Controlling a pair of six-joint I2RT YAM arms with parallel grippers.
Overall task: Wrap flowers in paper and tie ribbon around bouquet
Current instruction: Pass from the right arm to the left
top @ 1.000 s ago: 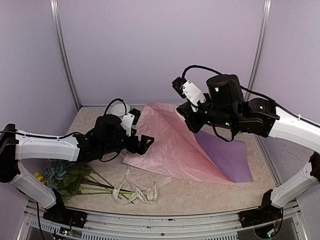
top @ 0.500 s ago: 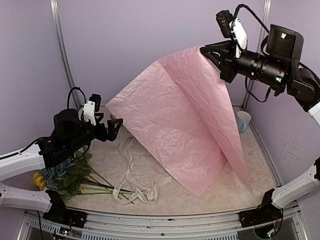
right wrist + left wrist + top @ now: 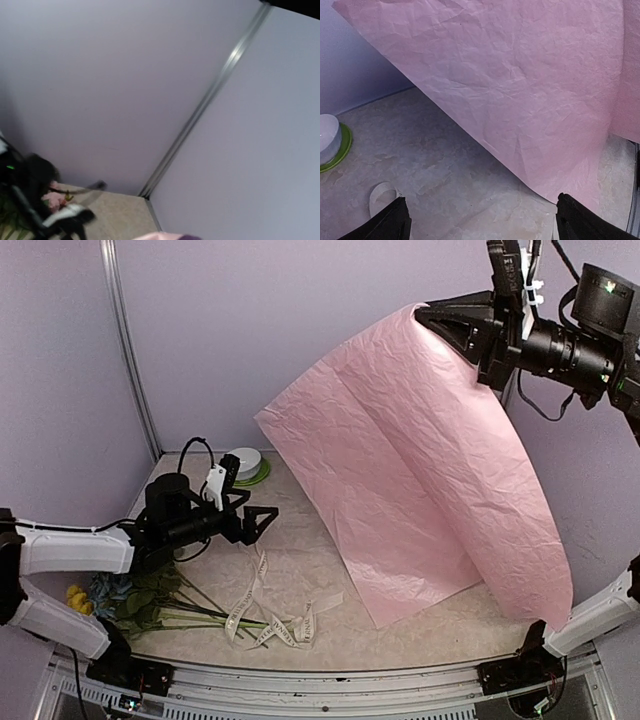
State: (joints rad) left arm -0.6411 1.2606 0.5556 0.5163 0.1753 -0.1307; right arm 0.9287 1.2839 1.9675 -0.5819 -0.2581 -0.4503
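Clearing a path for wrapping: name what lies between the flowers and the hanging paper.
The ribbon, loose on the table across the stems of the flowers, ending near the paper; top external view.

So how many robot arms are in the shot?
2. The left arm reaches low at the left; the right arm is raised at the upper right, its fingers pinching the paper. None seem hidden.

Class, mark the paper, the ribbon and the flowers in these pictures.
the paper (image 3: pixel 420 470), top view, middle of the hanging sheet.
the ribbon (image 3: pixel 240 612), top view, its left strand.
the flowers (image 3: pixel 150 602), top view, green leaves.
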